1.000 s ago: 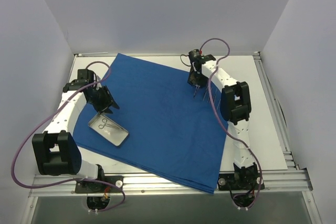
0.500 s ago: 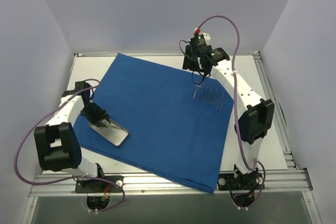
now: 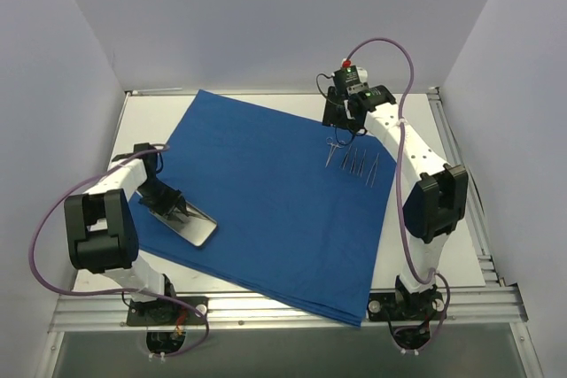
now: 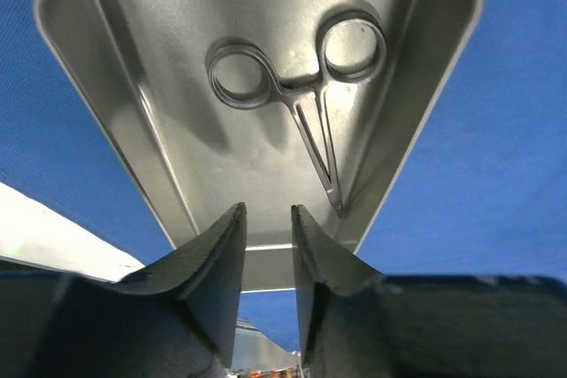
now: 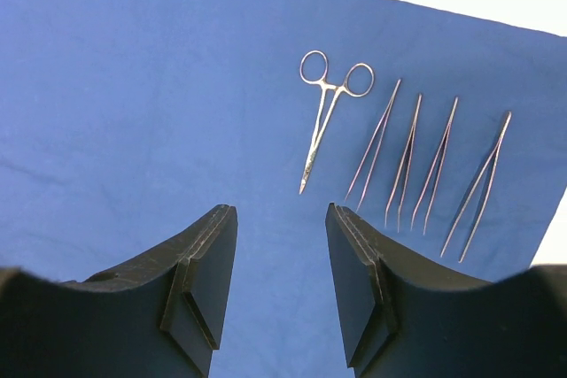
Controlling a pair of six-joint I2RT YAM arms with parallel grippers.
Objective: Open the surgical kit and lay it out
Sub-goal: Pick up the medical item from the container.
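Royal-blue cloth wrap [image 3: 266, 183] lay spread flat on the white surface [image 3: 376, 198]. A small rectangular shiny metal tray [image 4: 416, 112] rested on its near left part, with one silver ring-handled scissor-like instrument [image 4: 306, 95] inside. Left fingers [image 4: 217, 254] hung low over the tray's middle, slightly apart, gripping nothing. Right fingers [image 5: 208, 263] stood apart and empty above the cloth's far right part, where a second ring-handled instrument [image 5: 326, 117] and four thin silver tweezers [image 5: 406, 159] lay in a row.
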